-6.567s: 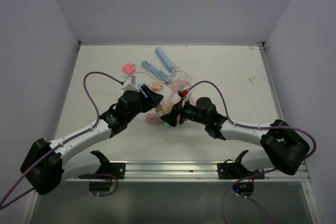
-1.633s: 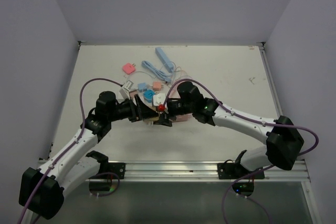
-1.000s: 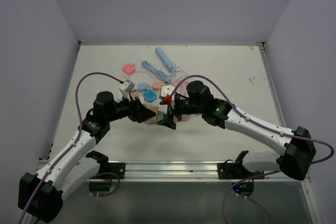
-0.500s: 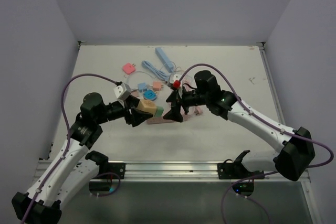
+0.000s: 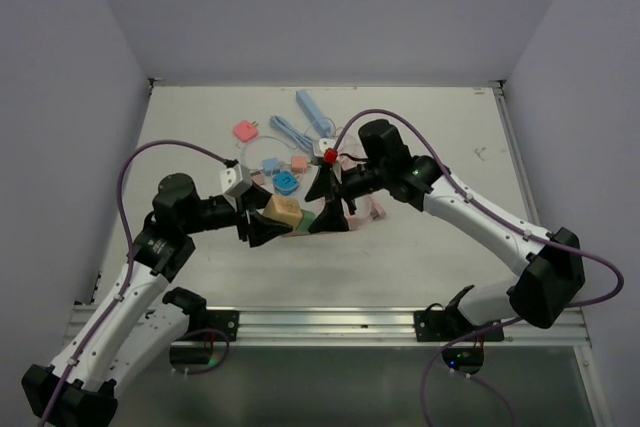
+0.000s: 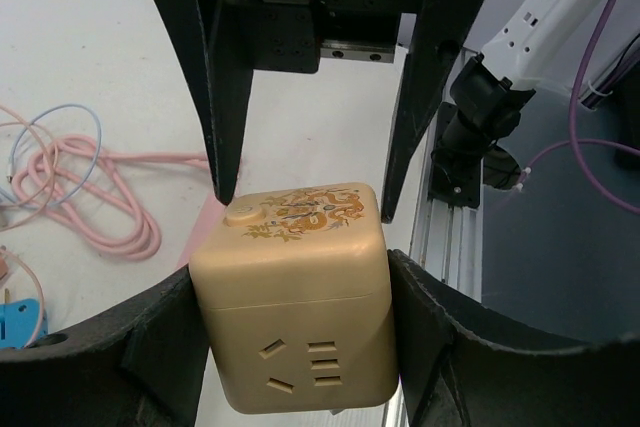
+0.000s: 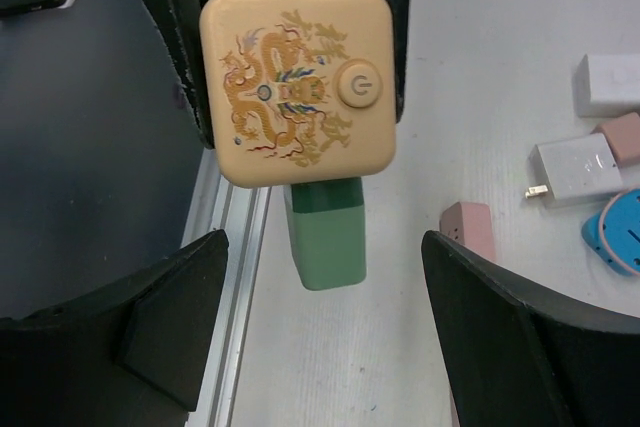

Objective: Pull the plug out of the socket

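Note:
A tan cube socket (image 5: 283, 211) with a gold dragon print is held above the table in my left gripper (image 5: 262, 220), which is shut on its sides (image 6: 297, 347). A green plug (image 7: 327, 234) sticks out of the cube's (image 7: 297, 87) far face and shows in the top view (image 5: 309, 220) too. My right gripper (image 5: 328, 203) is open wide. Its fingers (image 7: 170, 317) stand on either side of the plug, apart from it. The left wrist view shows the cube's (image 6: 295, 297) empty slots; the plug is hidden there.
Loose adapters lie behind: a pink one (image 5: 243, 130), a blue round one (image 5: 285, 183), a white one (image 7: 574, 169), a pink block (image 7: 468, 227). A blue power strip (image 5: 312, 112) and pink cord (image 5: 372, 209) lie nearby. The rail (image 5: 330, 322) runs along the near edge.
My left gripper has lifted the cube socket higher. My right gripper has swung round to face the cube, open on either side of the green plug.

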Controlling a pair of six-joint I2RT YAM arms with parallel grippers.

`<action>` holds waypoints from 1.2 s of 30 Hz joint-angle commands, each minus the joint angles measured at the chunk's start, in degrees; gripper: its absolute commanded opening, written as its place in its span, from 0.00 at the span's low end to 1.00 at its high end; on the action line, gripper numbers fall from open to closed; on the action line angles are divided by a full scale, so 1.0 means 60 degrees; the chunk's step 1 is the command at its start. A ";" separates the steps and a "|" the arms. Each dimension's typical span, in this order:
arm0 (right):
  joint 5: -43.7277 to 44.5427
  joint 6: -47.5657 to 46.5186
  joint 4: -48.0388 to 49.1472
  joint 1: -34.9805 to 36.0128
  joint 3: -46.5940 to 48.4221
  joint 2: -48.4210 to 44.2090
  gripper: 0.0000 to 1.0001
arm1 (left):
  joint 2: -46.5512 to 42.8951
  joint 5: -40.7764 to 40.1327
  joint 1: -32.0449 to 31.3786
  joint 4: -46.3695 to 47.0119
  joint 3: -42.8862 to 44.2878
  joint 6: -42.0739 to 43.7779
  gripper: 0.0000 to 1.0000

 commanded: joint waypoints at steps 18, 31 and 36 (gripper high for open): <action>-0.1029 -0.1329 -0.1849 0.0393 0.1336 0.1042 0.32 | 0.0300 0.0688 -0.0036 0.1600 0.0774 0.0119 0.00; -0.1017 -0.3674 -0.4927 -0.0060 0.1806 0.1629 0.00 | -0.0651 -0.0892 -0.0022 0.0384 0.0936 0.1218 0.00; -0.0870 -0.3967 -0.5337 -0.0456 0.1703 0.1673 0.00 | -0.0960 -0.2226 -0.0022 0.0662 0.0862 0.1189 0.00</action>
